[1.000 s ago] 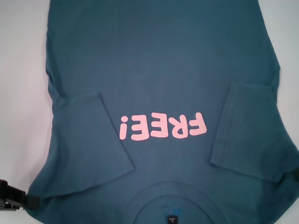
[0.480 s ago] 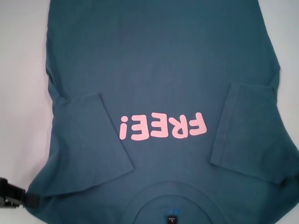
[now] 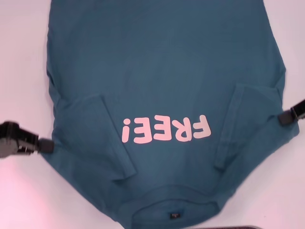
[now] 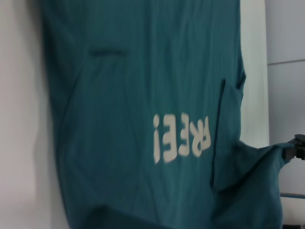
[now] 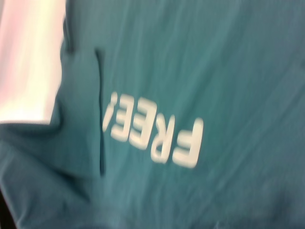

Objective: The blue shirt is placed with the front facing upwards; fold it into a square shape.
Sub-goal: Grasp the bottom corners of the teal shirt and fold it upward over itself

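Observation:
The blue shirt (image 3: 162, 62) lies front up on the white table, with the pink lettering "FREE!" (image 3: 167, 130) upside down to me and the black neck label (image 3: 174, 215) nearest me. Both short sleeves are folded in over the chest. My left gripper (image 3: 46, 145) is shut on the shirt's left shoulder edge, and my right gripper (image 3: 285, 119) is shut on the right shoulder edge. In the left wrist view the shirt (image 4: 143, 71) fills the middle of the picture, and the right gripper (image 4: 298, 148) holds a raised corner of cloth. The right wrist view shows shirt, lettering and some white table.
Bare white table (image 3: 24, 71) flanks the shirt on both sides. A dark strip (image 3: 248, 227) shows at the near edge, lower right. The shirt's hem runs out of view at the far end.
Both grippers rose and moved away from me with the shoulder edges in them. The right gripper came into view. The collar end slid away from the near edge.

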Controlling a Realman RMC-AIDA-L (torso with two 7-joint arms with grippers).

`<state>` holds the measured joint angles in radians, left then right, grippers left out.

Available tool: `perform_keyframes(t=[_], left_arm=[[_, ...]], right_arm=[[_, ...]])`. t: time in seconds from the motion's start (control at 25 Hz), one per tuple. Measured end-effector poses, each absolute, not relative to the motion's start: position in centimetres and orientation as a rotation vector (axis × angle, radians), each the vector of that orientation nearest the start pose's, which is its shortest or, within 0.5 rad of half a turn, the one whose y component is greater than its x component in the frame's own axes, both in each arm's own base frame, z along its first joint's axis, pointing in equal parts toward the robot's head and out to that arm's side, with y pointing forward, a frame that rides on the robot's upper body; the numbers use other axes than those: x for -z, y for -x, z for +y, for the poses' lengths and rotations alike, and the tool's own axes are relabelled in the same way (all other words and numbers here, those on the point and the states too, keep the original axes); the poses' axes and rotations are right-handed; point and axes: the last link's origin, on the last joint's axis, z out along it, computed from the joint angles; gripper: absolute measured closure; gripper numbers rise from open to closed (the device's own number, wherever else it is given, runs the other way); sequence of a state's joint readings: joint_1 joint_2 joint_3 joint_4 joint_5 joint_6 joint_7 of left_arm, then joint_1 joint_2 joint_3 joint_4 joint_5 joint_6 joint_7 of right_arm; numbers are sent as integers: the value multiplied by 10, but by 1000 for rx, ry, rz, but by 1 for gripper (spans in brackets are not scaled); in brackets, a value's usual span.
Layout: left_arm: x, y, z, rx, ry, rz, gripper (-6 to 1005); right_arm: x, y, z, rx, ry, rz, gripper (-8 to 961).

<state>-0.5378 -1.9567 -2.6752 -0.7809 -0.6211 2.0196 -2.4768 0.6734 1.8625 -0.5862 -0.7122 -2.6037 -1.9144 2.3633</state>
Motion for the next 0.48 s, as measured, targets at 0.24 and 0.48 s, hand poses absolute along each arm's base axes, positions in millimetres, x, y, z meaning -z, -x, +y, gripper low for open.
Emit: perform_keyframes(t=[0.24,0.48], left_arm=[[-76,290,301,280,2307,-2243,972],[-89,282,336,301,2217,-2178,972]], right_arm=[[-94,-294,337,-19,2397,1917,929],[-114,-295,363,-209,2250,1856,928]])
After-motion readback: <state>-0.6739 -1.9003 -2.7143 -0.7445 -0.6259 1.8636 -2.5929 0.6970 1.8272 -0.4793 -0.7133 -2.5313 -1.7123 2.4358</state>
